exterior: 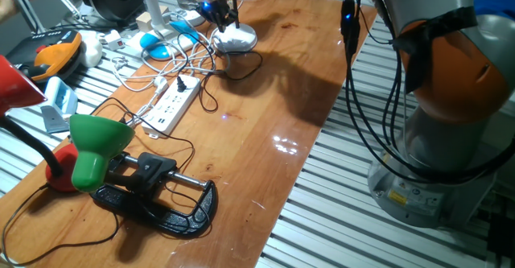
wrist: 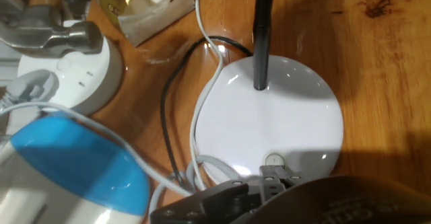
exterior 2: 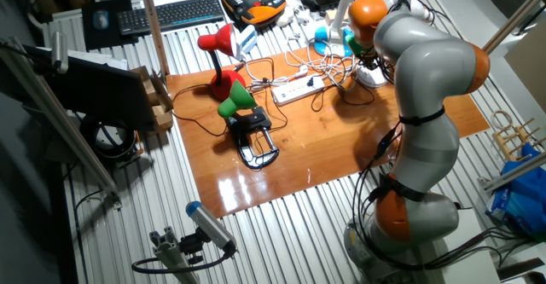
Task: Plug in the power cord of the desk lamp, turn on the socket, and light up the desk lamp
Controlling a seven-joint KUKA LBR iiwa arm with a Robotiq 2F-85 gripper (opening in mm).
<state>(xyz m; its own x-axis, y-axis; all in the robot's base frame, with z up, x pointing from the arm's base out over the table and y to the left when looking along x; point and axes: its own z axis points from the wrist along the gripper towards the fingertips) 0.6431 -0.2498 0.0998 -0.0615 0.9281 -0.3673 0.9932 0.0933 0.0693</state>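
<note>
The desk lamp's round white base (wrist: 269, 116) fills the hand view, with its thin dark stem (wrist: 261, 35) rising from it. My gripper (wrist: 273, 178) is shut, its tips just over the small round button at the base's near edge. In one fixed view the gripper (exterior: 222, 17) hangs over the base (exterior: 237, 36) at the table's far end. The black power cord (exterior: 241, 68) loops from the base to a black plug (exterior: 186, 82) sitting on the white socket strip (exterior: 170, 105). The lamp's head is out of view. From the other side, the strip (exterior 2: 299, 88) lies left of the gripper (exterior 2: 363, 58).
A green-shaded lamp (exterior: 95, 143) on a black clamp (exterior: 165, 199) stands near the table's front, a red-shaded lamp (exterior: 16, 79) beside it. White cables (exterior: 153, 67), a blue-and-white object (wrist: 67, 167) and a white round device (wrist: 74, 69) crowd the space left of the base.
</note>
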